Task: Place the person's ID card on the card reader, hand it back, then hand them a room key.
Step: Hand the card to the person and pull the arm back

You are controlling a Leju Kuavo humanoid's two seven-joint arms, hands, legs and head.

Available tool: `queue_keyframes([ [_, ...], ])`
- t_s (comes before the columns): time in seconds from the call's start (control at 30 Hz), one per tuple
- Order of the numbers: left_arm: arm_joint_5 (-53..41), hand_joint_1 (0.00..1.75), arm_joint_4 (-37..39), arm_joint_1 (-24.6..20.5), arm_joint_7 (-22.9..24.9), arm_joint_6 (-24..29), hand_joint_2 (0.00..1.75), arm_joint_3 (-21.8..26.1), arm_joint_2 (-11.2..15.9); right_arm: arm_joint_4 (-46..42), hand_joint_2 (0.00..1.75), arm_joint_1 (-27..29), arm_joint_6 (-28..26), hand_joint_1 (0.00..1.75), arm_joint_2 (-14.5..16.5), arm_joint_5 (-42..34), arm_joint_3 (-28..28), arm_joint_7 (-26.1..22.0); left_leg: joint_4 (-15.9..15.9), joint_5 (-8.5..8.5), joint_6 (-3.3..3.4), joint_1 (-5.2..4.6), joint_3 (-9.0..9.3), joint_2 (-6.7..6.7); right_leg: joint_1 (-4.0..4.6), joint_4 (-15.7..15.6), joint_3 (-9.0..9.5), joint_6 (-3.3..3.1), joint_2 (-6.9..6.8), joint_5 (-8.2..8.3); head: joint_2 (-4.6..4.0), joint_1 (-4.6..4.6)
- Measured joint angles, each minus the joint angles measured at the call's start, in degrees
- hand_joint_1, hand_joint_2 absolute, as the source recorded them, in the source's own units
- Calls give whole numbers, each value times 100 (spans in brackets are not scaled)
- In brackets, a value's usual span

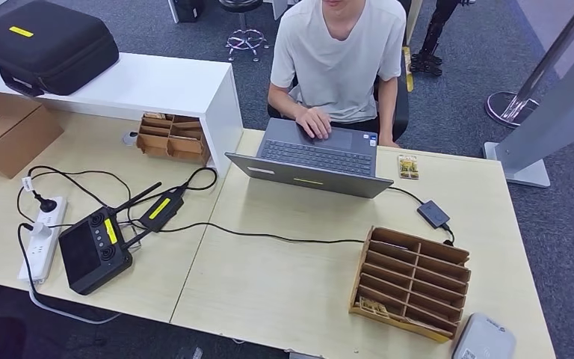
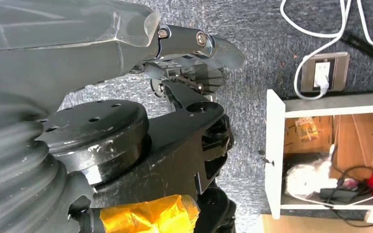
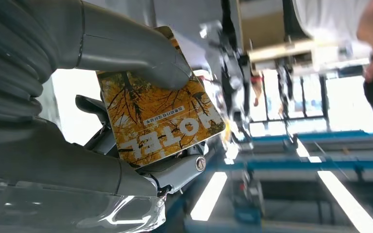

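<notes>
Currently right hand (image 3: 126, 111) grasps room key (image 3: 160, 121): orange-yellow card printed "HOTEL", thumb pressed on its face, fingers behind. Left hand (image 2: 189, 63) hangs over grey carpet, fingers curled in, nothing in them. Card reader (image 1: 483, 338), grey, sits at near right corner of desk (image 1: 269, 292), just beside wooden slotted card rack (image 1: 411, 280). Another card (image 1: 408, 166) lies at far edge, right of laptop (image 1: 315, 157). Person (image 1: 336, 56) sits behind desk, hand on laptop.
</notes>
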Motion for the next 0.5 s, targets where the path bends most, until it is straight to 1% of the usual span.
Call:
queue_keyframes([
  [0.07,-29,0,0,-32,5,0,175,-48,-16,164,175,-840,160,175,-8,86,398,72,1,3,-3,4,6,3,4,0,0,0,6,4,0,1],
  [0.1,-36,0,0,-46,7,-1,175,-68,-25,236,175,-1142,164,175,-7,107,599,117,1,8,-3,6,6,-3,6,0,2,0,-1,4,0,2],
  [0.17,-40,0,0,-55,10,-1,175,-101,-38,341,175,-1540,110,175,-6,96,932,181,2,15,-1,7,1,-19,8,0,1,0,-18,4,0,3],
  [0.3,-40,0,0,-53,11,0,175,-128,-44,444,175,-1885,-7,175,-8,22,1292,223,1,17,1,7,-8,-34,8,0,-1,1,-32,3,0,2],
  [0.5,-50,0,0,-54,14,0,175,-150,-46,529,175,-2074,-27,175,-5,27,1527,226,1,16,2,6,-18,-33,7,-1,-5,3,-32,1,0,2],
])
